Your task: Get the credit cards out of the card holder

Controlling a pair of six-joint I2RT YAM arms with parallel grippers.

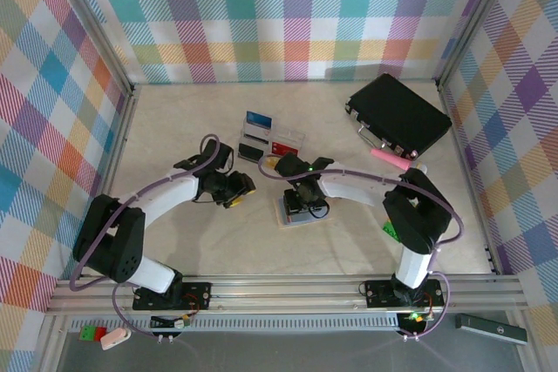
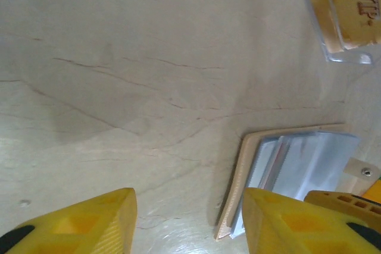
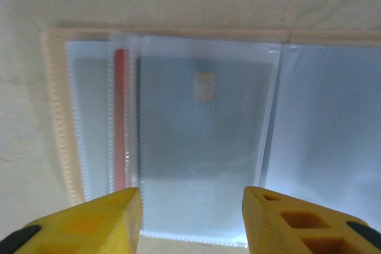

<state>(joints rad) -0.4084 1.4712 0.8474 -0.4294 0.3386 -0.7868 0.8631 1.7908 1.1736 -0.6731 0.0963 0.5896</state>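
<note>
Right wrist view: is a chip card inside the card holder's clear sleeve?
Yes, a grey card with a gold chip lies behind clear plastic in the open card holder.

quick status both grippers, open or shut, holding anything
Left gripper: open, holding nothing.
Right gripper: open, holding nothing, poised over the card holder.

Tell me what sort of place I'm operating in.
Most likely a lab robot test cell, not a home or shop: plaid cloth walls, two arms bolted to an aluminium rail, and staged props like the card holder and black case.
</note>
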